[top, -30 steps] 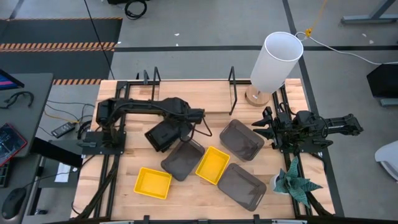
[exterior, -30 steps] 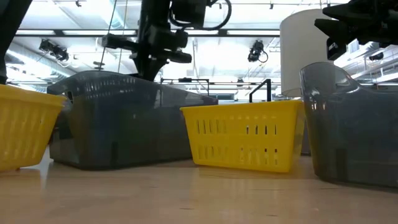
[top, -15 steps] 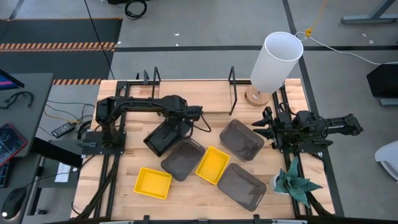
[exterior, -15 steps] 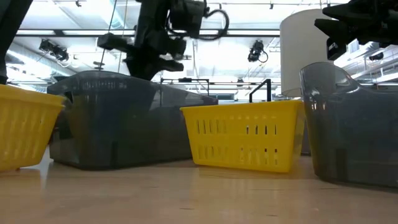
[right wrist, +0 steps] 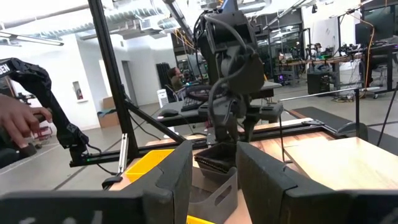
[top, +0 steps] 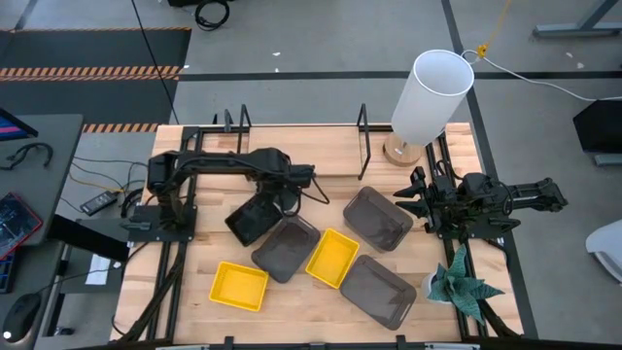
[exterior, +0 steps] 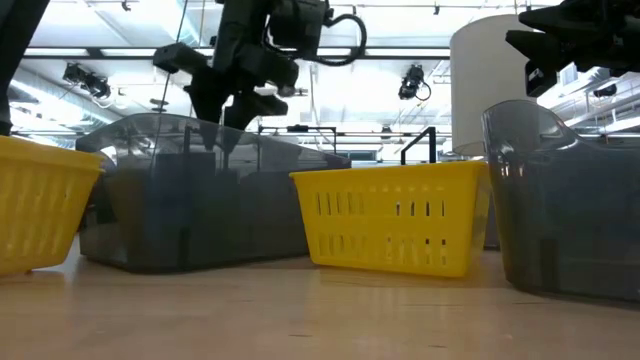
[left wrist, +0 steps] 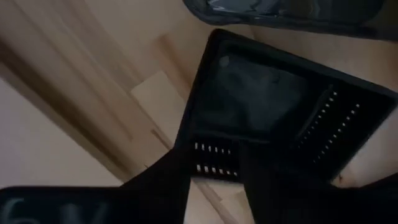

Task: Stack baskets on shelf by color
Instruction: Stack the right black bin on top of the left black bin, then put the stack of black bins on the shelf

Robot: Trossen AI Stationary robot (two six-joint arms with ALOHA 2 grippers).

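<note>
left gripper (top: 275, 201) sits spread over the black mesh basket (top: 255, 216), which looks light and stiff: best pinched by its thin rim.

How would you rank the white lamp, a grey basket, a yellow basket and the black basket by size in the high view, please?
1. White lamp, though it stands nearer the camera.
2. Grey basket.
3. Yellow basket and black basket look alike; the black one is partly hidden by the left arm.

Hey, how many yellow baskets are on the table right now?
2. One yellow basket sits near the table's front edge on the left side; the other yellow basket lies mid-table between grey baskets. None seem hidden, though stacked ones would be hard to tell apart.
</note>
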